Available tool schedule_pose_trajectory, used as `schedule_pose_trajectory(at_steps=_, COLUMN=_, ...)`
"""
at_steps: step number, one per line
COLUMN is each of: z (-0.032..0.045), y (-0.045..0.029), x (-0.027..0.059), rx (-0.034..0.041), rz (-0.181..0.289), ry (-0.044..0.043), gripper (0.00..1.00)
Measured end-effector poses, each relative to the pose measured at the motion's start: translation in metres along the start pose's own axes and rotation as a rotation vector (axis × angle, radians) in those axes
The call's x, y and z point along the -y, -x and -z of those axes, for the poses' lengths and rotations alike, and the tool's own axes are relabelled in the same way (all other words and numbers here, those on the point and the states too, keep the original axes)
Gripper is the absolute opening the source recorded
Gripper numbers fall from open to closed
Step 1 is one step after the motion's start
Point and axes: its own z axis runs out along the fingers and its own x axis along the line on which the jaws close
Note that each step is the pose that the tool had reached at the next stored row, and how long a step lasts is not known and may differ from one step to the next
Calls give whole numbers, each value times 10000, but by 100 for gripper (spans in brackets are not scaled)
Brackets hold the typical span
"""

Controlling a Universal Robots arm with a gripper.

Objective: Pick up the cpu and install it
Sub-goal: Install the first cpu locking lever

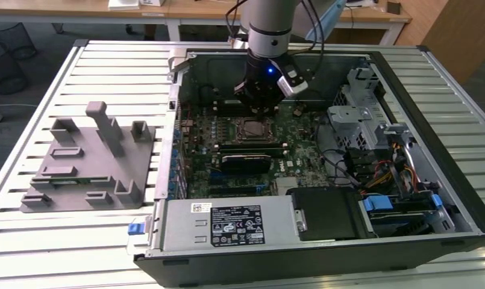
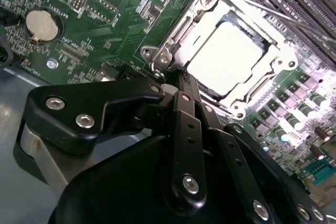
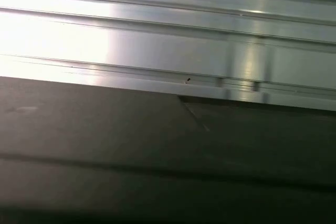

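Observation:
In the second wrist view the cpu (image 2: 226,59), a pale silver-white square, lies flat inside the metal socket frame (image 2: 170,43) on the green motherboard (image 2: 105,19). My gripper (image 2: 173,83) hangs just off one corner of that frame, its black links drawn together to a point, shut with nothing in it. In the exterior view the gripper (image 1: 261,110) hovers inside the open computer case, just behind the socket (image 1: 249,127) at the board's middle.
A grey plastic fixture (image 1: 90,162) with upright posts stands on the slatted table at the exterior view's left. The case walls (image 1: 435,150), drive cage (image 1: 362,120), cables and power supply (image 1: 226,223) ring the board. A black block (image 1: 246,161) sits in front of the socket.

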Motion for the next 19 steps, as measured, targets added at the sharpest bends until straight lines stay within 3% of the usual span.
schedule_pose_trajectory(at_steps=4, z=-2, y=4, x=-39, rx=0, rz=-1, ry=6, gripper=11)
schedule_pose_trajectory(at_steps=9, z=12, y=5, x=-54, rx=11, rz=0, ry=127, gripper=11)
schedule_pose_trajectory(at_steps=15, z=114, y=5, x=-48, rx=10, rz=0, ry=134, gripper=11)
schedule_pose_trajectory(at_steps=19, z=130, y=5, x=-39, rx=12, rz=2, ry=159, gripper=11)
